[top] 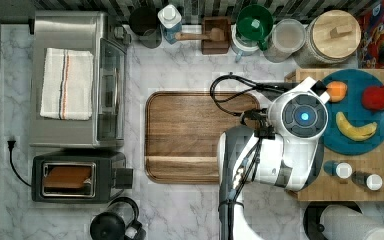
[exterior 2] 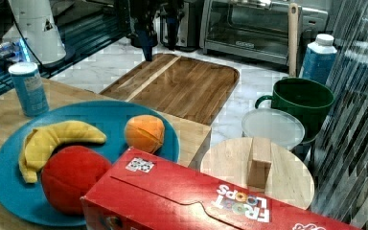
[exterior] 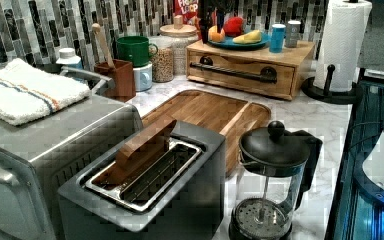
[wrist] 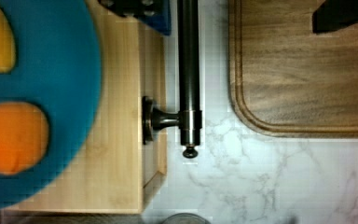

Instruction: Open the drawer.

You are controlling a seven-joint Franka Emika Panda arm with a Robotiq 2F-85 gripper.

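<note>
A white marble counter point(top: 180, 70) carries everything. At the top view's left sit a toaster oven point(top: 77, 80) and, below it, a toaster point(top: 75, 176). A dark wooden tray point(top: 190, 137) lies mid-frame, and a bamboo box point(top: 375, 170) at the right. Jars and a green mug point(top: 255, 22) line the top edge; a coffee press point(top: 112, 225) and paper-towel stand point(top: 350, 222) sit along the bottom.
</note>
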